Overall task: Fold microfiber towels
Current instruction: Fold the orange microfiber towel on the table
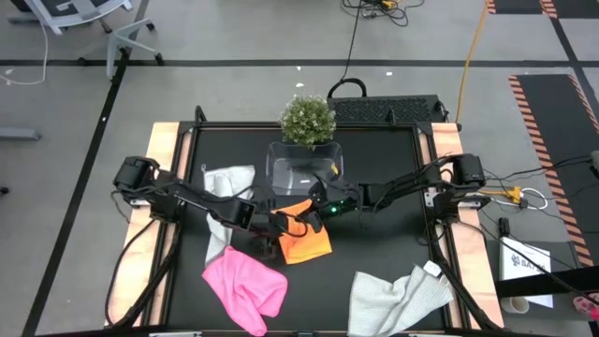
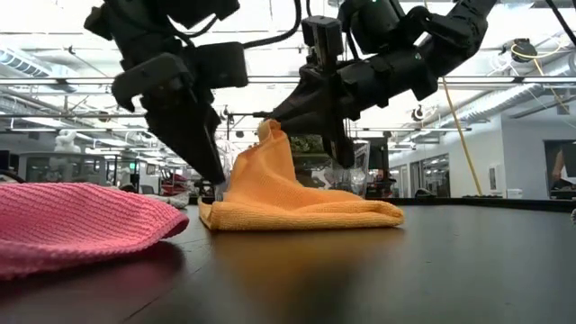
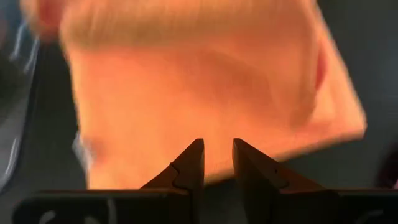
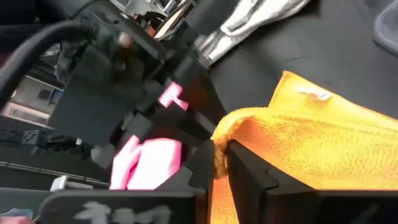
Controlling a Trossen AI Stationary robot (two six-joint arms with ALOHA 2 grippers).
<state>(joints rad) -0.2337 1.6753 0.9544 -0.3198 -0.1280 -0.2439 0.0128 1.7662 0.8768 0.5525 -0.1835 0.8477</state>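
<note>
- where the black table has its middle, the orange-yellow towel lies folded into a flat, thick-piled slab, with one corner pulled up into a soft peak.
- the right gripper reaches in from the table's right side; its jaws are nearly together and pinch that raised edge of the orange-yellow towel, whose nubby weave bunches between them in the right wrist view.
- the left gripper stands just beside the towel's left edge, low to the table; its dark pointed jaws are a narrow gap apart with nothing between them, the orange cloth lying beyond their tips.
- the pink towel sits crumpled in a rounded heap near the front left, close to the orange one but apart from it; its knit shows as a ribbed, fuzzy surface in the low view.
- one light grey towel lies rumpled at the front right, its folds falling in loose ridges.
- the other light grey towel is spread in an uneven shape at the left, partly under the left arm.
- a clear plastic tub stands behind the orange towel at the table's far middle; i cannot tell what, if anything, is in it.
- a small bushy green plant stands at the far edge, just behind the tub.
</note>
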